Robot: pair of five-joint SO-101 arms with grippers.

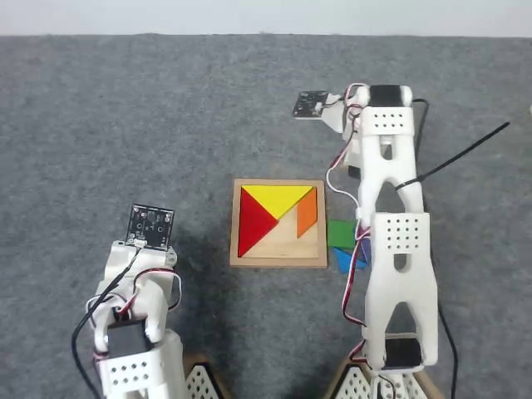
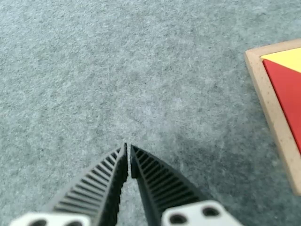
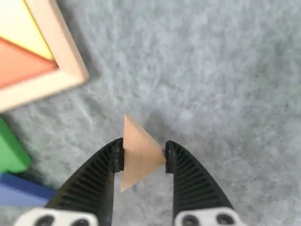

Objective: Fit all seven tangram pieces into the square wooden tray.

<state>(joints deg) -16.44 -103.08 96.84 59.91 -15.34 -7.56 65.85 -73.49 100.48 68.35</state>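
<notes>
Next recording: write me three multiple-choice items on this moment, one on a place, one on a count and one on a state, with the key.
1. Where does the green piece lie relative to the wooden tray?
A) inside it
B) on top of its rim
C) outside it, on the carpet

2. How many pieces lie in the tray?
A) two
B) three
C) seven

3. What state is the right pincer in?
A) shut on a tan triangle
B) open and empty
C) shut on nothing

Key:
1 C, the high view shows it on the carpet past the tray's edge.
2 B, a yellow piece, a red piece and an orange piece.
3 A, the triangle sits clamped between its fingers.
</notes>
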